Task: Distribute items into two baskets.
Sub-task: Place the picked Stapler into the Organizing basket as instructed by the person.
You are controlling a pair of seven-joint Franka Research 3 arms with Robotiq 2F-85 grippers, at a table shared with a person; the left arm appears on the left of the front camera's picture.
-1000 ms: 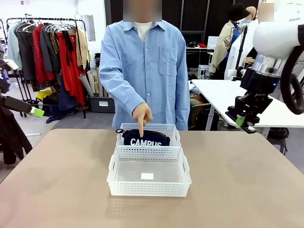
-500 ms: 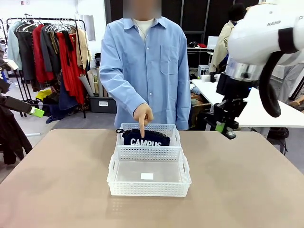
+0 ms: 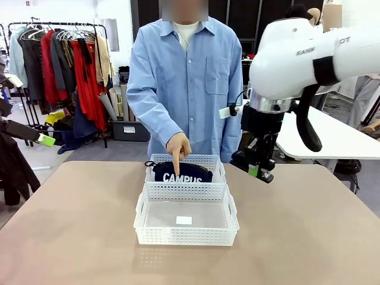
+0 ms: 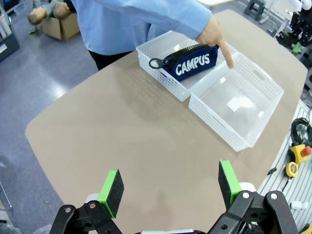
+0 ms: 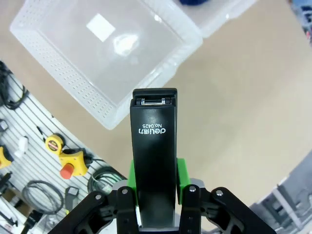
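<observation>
Carrying the black stapler [image 5: 154, 161], the right arm has swung in from the 3 o'clock edge of the scene over the past second and now hangs above the bench [image 3: 71, 225] just right of the two white baskets, its right gripper [image 3: 253, 167] pinching the stapler between green pads. The far basket [image 3: 215, 161], at 12 o'clock, already holds the navy "CAMPUS" pouch [image 3: 183, 173]; the person's hand [image 3: 178, 144] points an index finger down over that basket's near edge, toward the join of the two. The near basket [image 3: 185, 236] holds nothing but a small white label, but the stapler looks bound for the far one. The left gripper [image 4: 168, 183] hovers well back above the bench's bare tan top, jaws spread wide and empty. The bench is a smooth, rounded brown slab. Beyond it, a clothes rack [image 3: 59, 59] of red and grey garments stands at 10 o'clock, a white table [image 3: 332, 133] at 2 o'clock, and a grey floor runs between.
</observation>
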